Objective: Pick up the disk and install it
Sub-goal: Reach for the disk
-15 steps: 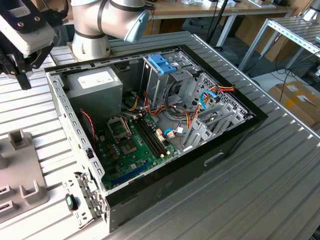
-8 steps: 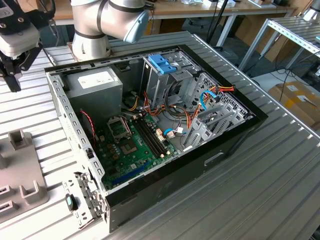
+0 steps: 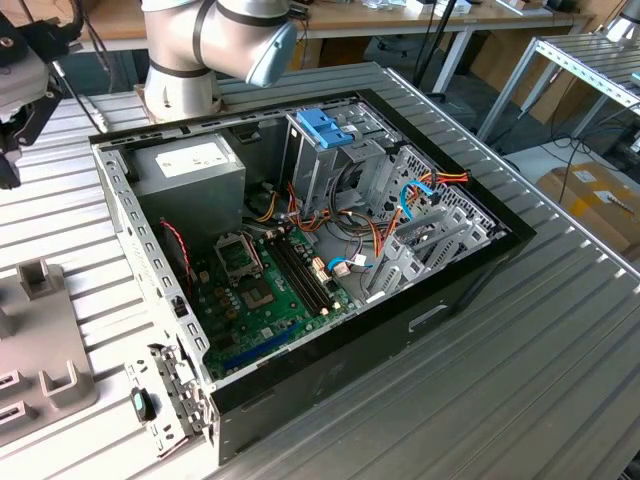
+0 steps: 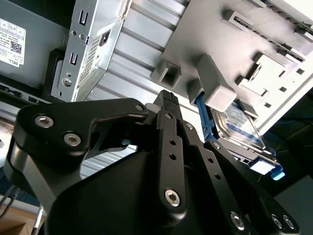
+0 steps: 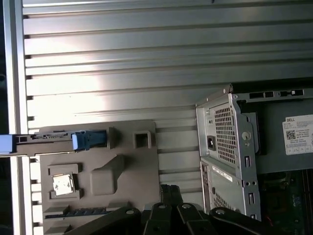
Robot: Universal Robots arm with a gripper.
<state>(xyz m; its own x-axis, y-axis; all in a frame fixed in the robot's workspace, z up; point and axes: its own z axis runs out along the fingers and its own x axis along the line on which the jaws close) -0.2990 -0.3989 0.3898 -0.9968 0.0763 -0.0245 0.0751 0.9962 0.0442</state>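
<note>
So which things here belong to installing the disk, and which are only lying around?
Belong to the job: disk, slotted in the grey holder; gripper; open computer case, probably its drive cage.
Just lying about: power supply box; motherboard; small chip on the holder.

Gripper near disk; grey fixture

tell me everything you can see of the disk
The disk is a flat silver-grey drive with a bluish label, framed by a light-blue plastic rail. It stands on edge in a slot of the grey holder on the ribbed table, beside the computer case. The tool is apart from it.
</note>
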